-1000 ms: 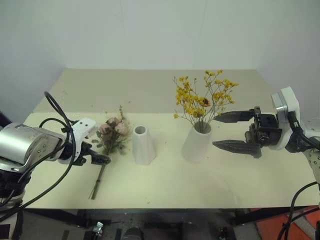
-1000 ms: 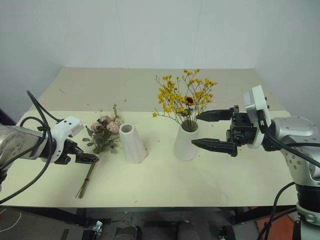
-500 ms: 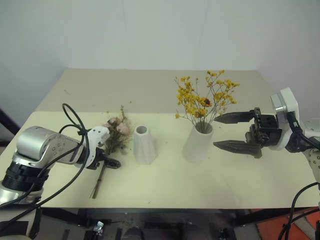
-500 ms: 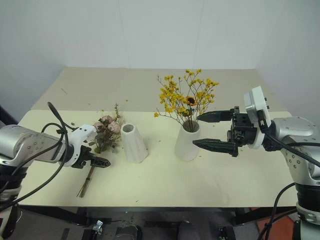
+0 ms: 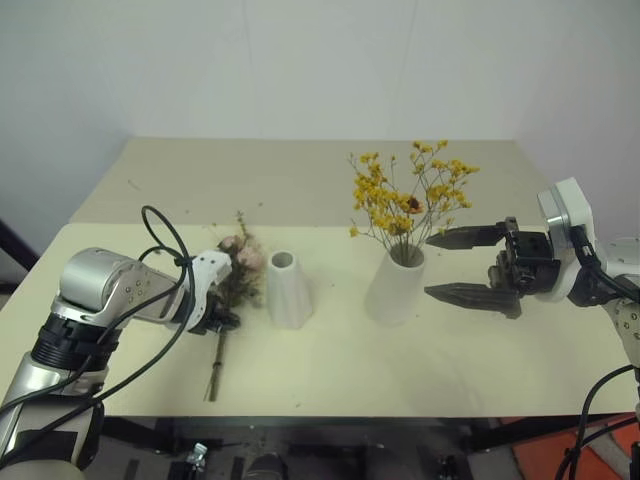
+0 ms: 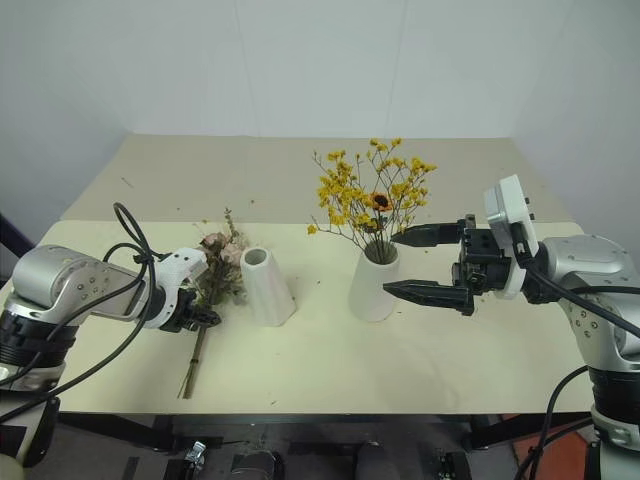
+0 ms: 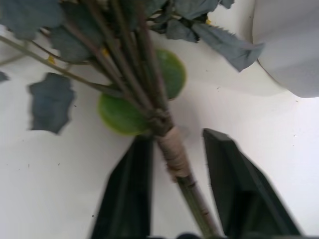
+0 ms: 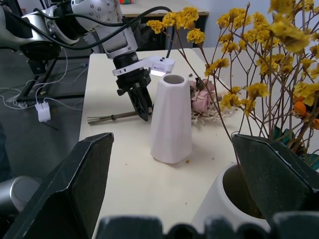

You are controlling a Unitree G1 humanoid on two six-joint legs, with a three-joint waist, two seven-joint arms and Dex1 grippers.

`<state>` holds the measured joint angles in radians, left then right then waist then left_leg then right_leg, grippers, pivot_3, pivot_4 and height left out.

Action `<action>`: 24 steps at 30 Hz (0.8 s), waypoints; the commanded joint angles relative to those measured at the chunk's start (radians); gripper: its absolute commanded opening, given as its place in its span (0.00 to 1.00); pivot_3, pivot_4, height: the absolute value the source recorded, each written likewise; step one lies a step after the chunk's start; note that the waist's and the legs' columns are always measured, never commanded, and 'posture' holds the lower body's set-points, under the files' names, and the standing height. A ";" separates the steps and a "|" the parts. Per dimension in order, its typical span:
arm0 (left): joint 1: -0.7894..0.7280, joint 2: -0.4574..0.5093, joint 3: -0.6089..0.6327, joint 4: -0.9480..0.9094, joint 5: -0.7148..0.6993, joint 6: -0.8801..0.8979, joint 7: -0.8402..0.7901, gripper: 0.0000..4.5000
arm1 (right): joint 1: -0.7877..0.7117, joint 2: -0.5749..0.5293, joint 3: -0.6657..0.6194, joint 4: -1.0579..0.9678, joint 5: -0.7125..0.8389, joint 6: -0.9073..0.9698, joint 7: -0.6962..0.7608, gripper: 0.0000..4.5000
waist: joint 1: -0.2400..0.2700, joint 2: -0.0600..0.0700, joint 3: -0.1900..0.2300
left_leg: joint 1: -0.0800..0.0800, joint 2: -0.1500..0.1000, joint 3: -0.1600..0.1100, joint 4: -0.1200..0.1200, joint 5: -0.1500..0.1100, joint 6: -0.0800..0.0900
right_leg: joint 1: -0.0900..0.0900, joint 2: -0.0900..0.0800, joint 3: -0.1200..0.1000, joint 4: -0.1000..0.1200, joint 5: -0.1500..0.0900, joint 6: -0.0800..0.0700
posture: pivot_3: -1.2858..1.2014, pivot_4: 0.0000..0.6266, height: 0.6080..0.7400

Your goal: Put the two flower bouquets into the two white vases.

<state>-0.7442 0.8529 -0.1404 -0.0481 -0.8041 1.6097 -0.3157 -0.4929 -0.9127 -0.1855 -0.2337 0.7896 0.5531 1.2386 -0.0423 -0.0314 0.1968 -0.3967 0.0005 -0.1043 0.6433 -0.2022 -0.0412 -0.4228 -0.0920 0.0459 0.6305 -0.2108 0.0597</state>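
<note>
Left gripper point(image 6: 200, 318) is lying low on the table point(image 6: 330, 370), its two black fingers closing around the taped stem of the rose bouquet point(image 6: 213, 262), which is resting flat just beside the cone vase point(image 6: 265, 287); the stem sits between the fingers. Cone vase is standing empty. Right gripper point(image 6: 425, 263) is hovering spread wide just beside the wider vase point(image 6: 374, 285), which is holding the yellow bouquet point(image 6: 370, 200) upright. Behind, a plain white wall point(image 6: 320, 60) is closing off the scene.

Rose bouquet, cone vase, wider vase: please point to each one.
rose bouquet point(image 6: 219, 247), right eye view, on the pink blooms.
cone vase point(image 6: 266, 293), right eye view, mid body.
wider vase point(image 5: 394, 293), left eye view, mid body.
</note>
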 commanded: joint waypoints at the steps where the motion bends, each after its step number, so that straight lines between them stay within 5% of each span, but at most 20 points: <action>1: -0.024 0.012 0.055 -0.023 0.030 0.005 0.016 0.07 | -0.002 -0.009 -0.027 -0.033 0.016 0.005 0.002 1.00 | 0.000 0.000 0.000 | 0.000 0.000 0.000 0.000 0.000 0.000 | 0.000 0.000 0.000 0.000 0.000 0.000 | 0.52 0.24 1.00; 8: 0.000 0.008 0.206 -0.063 0.121 -0.103 0.012 0.03 | 0.007 -0.001 -0.010 -0.044 0.021 0.017 0.008 1.00 | 0.001 0.000 0.000 | 0.000 0.000 0.000 0.000 0.000 0.000 | 0.000 0.000 0.000 0.000 0.000 0.000 | 0.52 0.24 1.00; 13: 0.053 -0.052 0.335 -0.097 0.208 -0.407 0.024 0.03 | 0.017 0.001 -0.008 -0.054 0.020 0.018 0.008 1.00 | 0.003 0.000 0.000 | 0.000 0.000 0.000 0.000 0.000 0.000 | 0.000 0.000 0.000 0.000 0.000 0.000 | 0.52 0.24 1.00; 18: 0.044 -0.117 0.352 -0.090 0.294 -0.686 0.000 0.03 | 0.046 0.007 0.015 -0.078 -0.011 0.002 -0.004 1.00 | 0.009 0.000 0.000 | -0.001 0.000 0.000 0.000 0.000 0.000 | 0.000 0.000 0.000 -0.001 0.005 -0.008 | 0.52 0.24 1.00; 24: -0.039 -0.192 0.370 -0.049 0.257 -0.791 -0.075 0.03 | 0.078 0.044 0.022 -0.114 -0.059 -0.029 -0.059 1.00 | 0.016 -0.001 0.000 | -0.001 0.000 0.000 0.001 0.000 0.000 | 0.000 0.000 0.000 -0.001 0.005 -0.007 | 0.52 0.24 1.00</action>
<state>-0.7395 0.6628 0.1850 -0.0918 -0.5350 0.8679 -0.3736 -0.4158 -0.8730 -0.1484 -0.3153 0.7439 0.5575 1.1935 -0.0266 -0.0320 0.1965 -0.3977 0.0001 -0.1043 0.6440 -0.2021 -0.0414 -0.4226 -0.0923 0.0456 0.6295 -0.2059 0.0523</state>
